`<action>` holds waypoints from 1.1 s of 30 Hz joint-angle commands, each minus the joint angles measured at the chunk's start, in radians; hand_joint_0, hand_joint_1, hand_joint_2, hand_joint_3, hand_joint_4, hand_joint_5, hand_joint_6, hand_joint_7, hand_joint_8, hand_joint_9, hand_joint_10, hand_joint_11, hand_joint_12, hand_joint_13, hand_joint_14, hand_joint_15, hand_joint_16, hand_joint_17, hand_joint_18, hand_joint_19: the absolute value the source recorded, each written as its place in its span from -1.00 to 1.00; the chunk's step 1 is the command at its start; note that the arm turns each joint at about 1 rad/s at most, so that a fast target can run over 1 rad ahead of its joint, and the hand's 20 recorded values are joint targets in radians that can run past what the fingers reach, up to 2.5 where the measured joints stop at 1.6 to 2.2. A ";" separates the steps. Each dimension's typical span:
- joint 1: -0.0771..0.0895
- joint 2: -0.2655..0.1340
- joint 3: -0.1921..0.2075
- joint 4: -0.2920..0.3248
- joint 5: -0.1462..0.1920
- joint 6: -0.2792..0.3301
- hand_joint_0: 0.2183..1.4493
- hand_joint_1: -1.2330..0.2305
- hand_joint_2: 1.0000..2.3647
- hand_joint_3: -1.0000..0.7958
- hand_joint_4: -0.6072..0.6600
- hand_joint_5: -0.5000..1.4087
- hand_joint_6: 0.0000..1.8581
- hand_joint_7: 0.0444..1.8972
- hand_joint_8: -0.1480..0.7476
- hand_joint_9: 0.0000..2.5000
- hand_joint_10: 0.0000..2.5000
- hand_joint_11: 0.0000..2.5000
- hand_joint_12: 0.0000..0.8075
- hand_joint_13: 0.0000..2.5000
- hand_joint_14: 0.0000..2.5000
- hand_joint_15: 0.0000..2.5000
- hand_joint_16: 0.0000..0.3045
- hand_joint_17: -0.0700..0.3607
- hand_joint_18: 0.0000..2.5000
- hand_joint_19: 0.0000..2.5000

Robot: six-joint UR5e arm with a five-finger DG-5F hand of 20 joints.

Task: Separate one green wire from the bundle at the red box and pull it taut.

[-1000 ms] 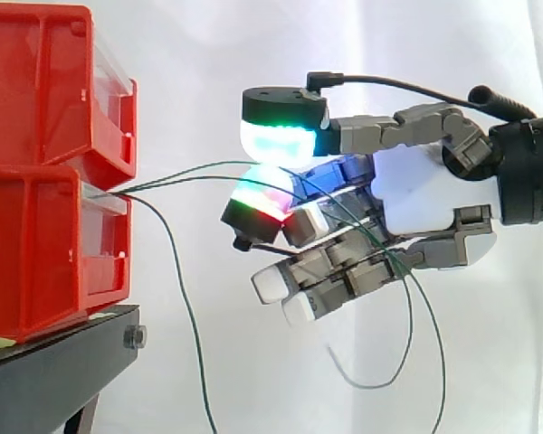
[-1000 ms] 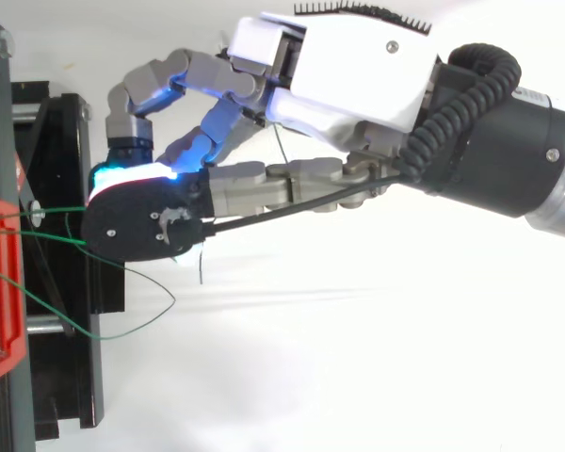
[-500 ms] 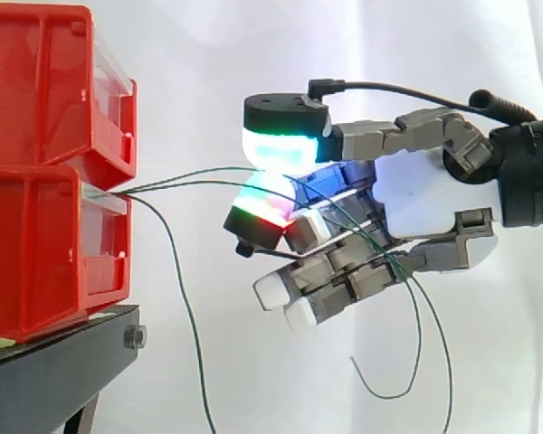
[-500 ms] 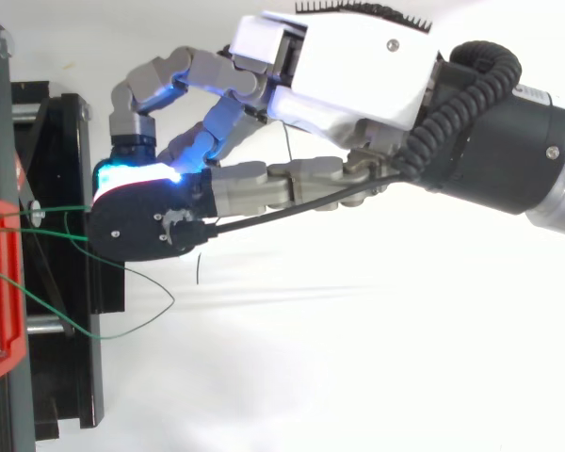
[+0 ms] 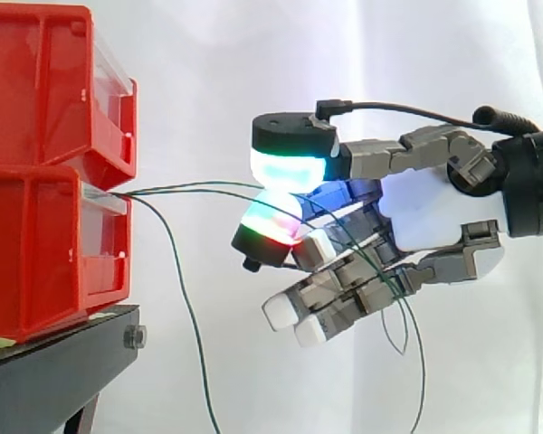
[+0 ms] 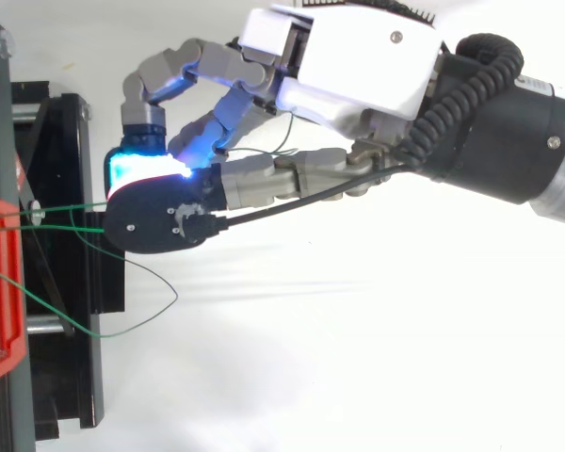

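**Red bins** (image 5: pixel 45 90): two, stacked one on the other.
**Black stand** (image 5: pixel 59 371): one.
**Green wires** (image 5: pixel 195 184): three can be counted at the front of the lower bin. Two run across to the robot hand, and one (image 5: pixel 183 298) droops downward.
**Robot hand** (image 5: pixel 430 212): one.
**White curtain** (image 5: pixel 208 72): one.

Plain white curtain (image 5: pixel 208 72) behind a black stand (image 5: pixel 54 380)
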 commanded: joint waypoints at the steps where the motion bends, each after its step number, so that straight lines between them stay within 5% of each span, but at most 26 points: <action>1: 0.000 0.002 0.001 -0.001 0.000 0.002 -0.25 -0.38 -0.98 -0.19 -0.20 -0.68 -0.03 0.24 -0.08 -0.21 -0.98 -0.26 -0.11 -0.46 -0.98 -0.58 -0.64 -0.10 -0.60 -0.59; 14: -0.002 0.000 -0.001 -0.006 0.000 0.002 -0.26 -0.44 -0.98 -0.11 -0.56 -0.66 -0.06 0.34 -0.22 -0.15 -0.98 -0.30 -0.15 -0.45 -0.98 -0.59 -0.65 -0.12 -0.60 -0.60; 24: 0.003 0.000 -0.002 -0.032 0.011 0.051 -0.27 -0.44 -0.97 -0.04 -0.57 -0.65 -0.06 0.38 -0.22 -0.12 -0.98 -0.29 -0.15 -0.43 -0.98 -0.59 -0.65 -0.12 -0.59 -0.60; 33: 0.009 0.002 -0.002 -0.052 0.012 0.106 -0.26 -0.43 -0.97 -0.04 -0.50 -0.65 -0.06 0.36 -0.15 -0.06 -0.98 -0.01 -0.14 -0.35 -0.98 -0.50 -0.66 -0.13 -0.54 -0.59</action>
